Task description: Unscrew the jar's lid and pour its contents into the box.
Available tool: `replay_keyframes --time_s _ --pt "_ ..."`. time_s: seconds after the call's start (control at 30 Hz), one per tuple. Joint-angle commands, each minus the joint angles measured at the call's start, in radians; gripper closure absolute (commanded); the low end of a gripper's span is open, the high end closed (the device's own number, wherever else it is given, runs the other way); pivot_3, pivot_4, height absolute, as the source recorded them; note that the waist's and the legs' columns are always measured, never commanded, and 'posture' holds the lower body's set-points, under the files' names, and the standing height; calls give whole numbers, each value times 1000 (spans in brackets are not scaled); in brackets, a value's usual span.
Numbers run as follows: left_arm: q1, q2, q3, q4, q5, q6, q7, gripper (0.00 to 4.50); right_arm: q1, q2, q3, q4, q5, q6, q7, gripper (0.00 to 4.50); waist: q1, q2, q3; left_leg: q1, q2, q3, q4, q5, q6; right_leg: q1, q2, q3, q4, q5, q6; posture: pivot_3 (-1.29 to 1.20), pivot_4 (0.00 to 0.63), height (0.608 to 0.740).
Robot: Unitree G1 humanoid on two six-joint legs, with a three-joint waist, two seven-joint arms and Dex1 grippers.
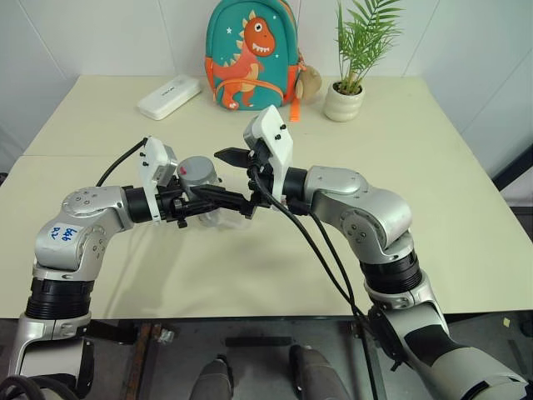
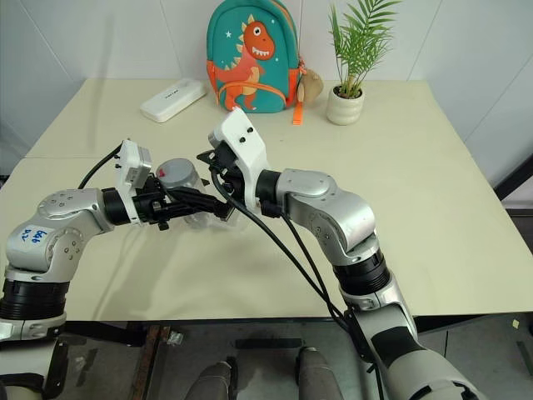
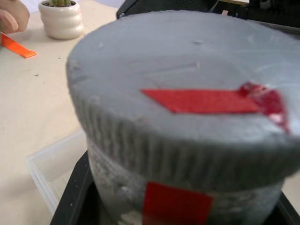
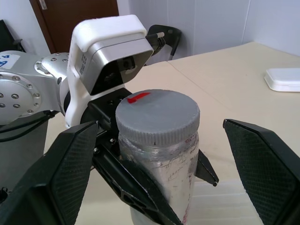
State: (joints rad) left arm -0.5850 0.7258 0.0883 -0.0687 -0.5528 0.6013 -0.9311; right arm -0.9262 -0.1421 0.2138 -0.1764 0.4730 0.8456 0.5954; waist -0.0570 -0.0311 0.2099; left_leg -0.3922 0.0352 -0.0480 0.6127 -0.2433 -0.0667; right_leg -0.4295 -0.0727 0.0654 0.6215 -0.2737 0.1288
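Jar (image 4: 157,173) stands upright, long axis vertical, lid (image 4: 157,115) still on and facing up – held above the table (image 1: 433,192) over the clear box (image 3: 51,173). Left gripper (image 1: 218,200) is clamped on the jar's body. Right gripper (image 4: 159,154) is spread wide, its fingers (image 4: 262,159) flanking the lid without touching it.
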Motion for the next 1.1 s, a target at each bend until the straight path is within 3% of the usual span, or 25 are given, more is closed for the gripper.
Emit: replay_keyframes --time_s 0.03,0.07,0.17,0.3,0.67,1.1 --pt "-28 17 14 -20 2 -1 -8 2514 -29 18 -1 9 -10 -41 4 0 0 0 0 0 0 0 0 0 0 0 0 0 0 0 0 0 150 740" --pt "-30 16 13 -20 3 0 -8 2514 -31 21 0 15 -12 -46 5 0 0 0 0 0 0 0 0 0 0 0 0 0 0 0 0 0 150 740" --pt "-31 14 13 -22 4 -1 -7 2514 -33 33 6 27 -20 -58 7 629 -1 0 0 0 0 0 0 0 0 0 0 0 0 0 0 0 150 740" --pt "-29 15 15 -25 4 0 -7 2514 -33 49 5 32 -21 -67 4 1913 -1 0 0 0 0 0 0 0 0 0 0 0 0 0 0 0 150 740" --pt "-9 12 19 -35 -2 -2 -14 2514 -24 46 -1 24 10 -66 45 1958 0 0 0 0 0 0 0 0 0 0 0 0 0 0 0 0 150 740" --pt "-55 32 -46 25 -36 -35 -311 2514 -83 -107 -12 119 82 -105 403 1958 -3 1 0 0 0 0 0 0 0 0 1 0 -1 0 0 0 150 740"
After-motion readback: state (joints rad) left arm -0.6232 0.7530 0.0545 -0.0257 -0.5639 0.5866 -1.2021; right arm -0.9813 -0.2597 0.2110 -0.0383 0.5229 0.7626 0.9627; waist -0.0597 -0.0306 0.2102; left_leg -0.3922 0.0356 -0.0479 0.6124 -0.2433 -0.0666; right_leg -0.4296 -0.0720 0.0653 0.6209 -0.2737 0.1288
